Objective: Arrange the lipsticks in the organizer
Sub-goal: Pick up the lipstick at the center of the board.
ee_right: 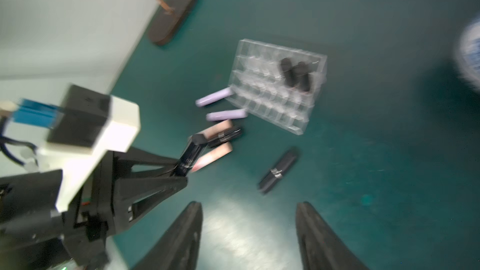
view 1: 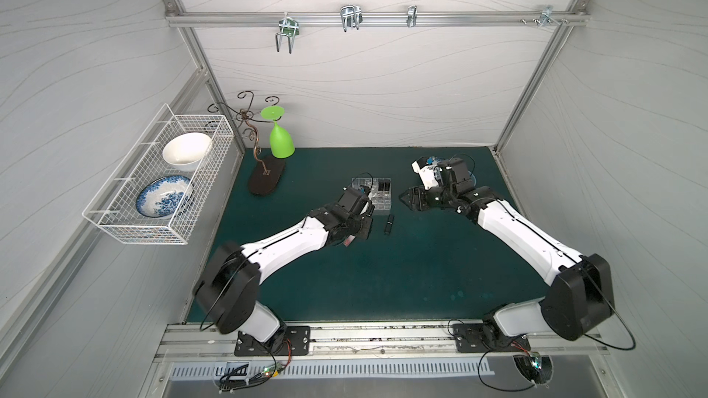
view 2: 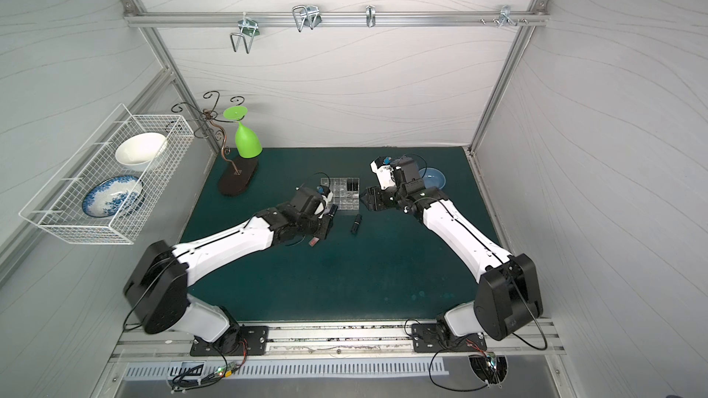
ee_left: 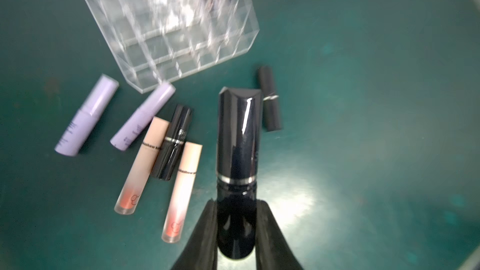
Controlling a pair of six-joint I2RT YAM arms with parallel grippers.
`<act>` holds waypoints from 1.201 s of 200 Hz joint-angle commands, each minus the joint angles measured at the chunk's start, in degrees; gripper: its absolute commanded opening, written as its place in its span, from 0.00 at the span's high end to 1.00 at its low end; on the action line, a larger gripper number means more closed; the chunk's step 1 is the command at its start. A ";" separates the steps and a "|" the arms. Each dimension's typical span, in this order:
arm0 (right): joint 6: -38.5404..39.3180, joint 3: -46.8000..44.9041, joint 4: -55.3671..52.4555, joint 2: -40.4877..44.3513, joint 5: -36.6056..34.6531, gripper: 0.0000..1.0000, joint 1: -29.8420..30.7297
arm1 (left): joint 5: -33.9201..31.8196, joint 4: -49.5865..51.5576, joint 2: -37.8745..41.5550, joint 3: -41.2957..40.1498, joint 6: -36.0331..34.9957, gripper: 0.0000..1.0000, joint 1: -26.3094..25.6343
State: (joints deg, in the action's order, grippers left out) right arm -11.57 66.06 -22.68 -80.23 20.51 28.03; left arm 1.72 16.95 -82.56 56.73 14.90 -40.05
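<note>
- Bench (view 1: 421, 269), both top views: clear organizer (view 2: 341, 201) sits mid-bench between the arms. Left hand (view 2: 331, 217) is just beside its near-left corner, right hand (view 2: 364, 200) just beside its right wall. One loose black lipstick (view 2: 356, 223) lies flat near the organizer's front edge. Other loose stock is mostly hidden under the left arm
- Left wrist view: left hand is clamped on a glossy black lipstick (ee_left: 237, 151), gripped at one end only, most of its length clear of the fingers (ee_left: 204, 229). Lying flat beside the organizer's corner: two lilac tubes (ee_left: 87, 115), two pink tubes (ee_left: 141, 164), a black tube (ee_left: 172, 141) between the pink pair. One lilac tip is at, or just short of, the organizer wall
- Right wrist view, blurred: right hand's jaws stand wide apart with nothing between them. Two black lipsticks (ee_right: 296, 76) stand in neighbouring cells by one edge; remaining cells appear empty
- Assessment: task early; seven tubes outside the cells, one of them in hand
- Hazard: glossy casing held by its end may pivot or slide in the grip when turned upright
- Hazard: cells are narrow; a tilted entry could catch a divider and shove or tip the light organizer
- Hazard: both hands crowd the organizer; a careless approach risks arm contact, or knocking the lilac tube at the wall
</note>
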 commanded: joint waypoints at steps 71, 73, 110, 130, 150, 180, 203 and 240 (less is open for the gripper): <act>-0.61 7.16 -6.82 0.93 34.85 0.24 -2.46 | 21.93 -13.18 14.55 -5.31 -0.71 0.79 0.06; -0.75 7.09 -6.60 0.90 34.86 0.24 -2.46 | 22.01 -13.11 14.67 -5.25 -0.78 0.79 0.06; -1.27 9.76 -7.08 -1.00 35.48 0.31 -1.79 | 23.32 -13.44 15.72 -5.59 -0.90 0.79 0.06; 1.39 12.95 -11.69 -2.76 33.08 0.33 -0.32 | 23.31 -12.94 16.01 -5.40 -1.07 0.79 0.06; 2.97 15.16 -14.19 -4.36 32.25 0.34 1.55 | 23.44 -12.73 15.95 -5.44 -1.27 0.79 0.06; 4.25 17.32 -16.76 -6.09 32.09 0.47 2.55 | 23.16 -12.26 16.24 -5.31 -1.69 0.79 0.06; 5.39 18.70 -18.78 -6.99 31.63 0.50 2.53 | 22.78 -12.01 16.78 -5.40 -1.89 0.79 0.06; 6.84 21.00 -21.83 -9.32 29.55 0.44 2.93 | 22.56 -11.41 17.49 -5.38 -2.15 0.79 0.06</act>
State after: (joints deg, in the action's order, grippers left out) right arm -6.66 85.45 -40.18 -87.99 51.09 30.35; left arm 24.18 7.27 -66.83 50.83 13.72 -40.05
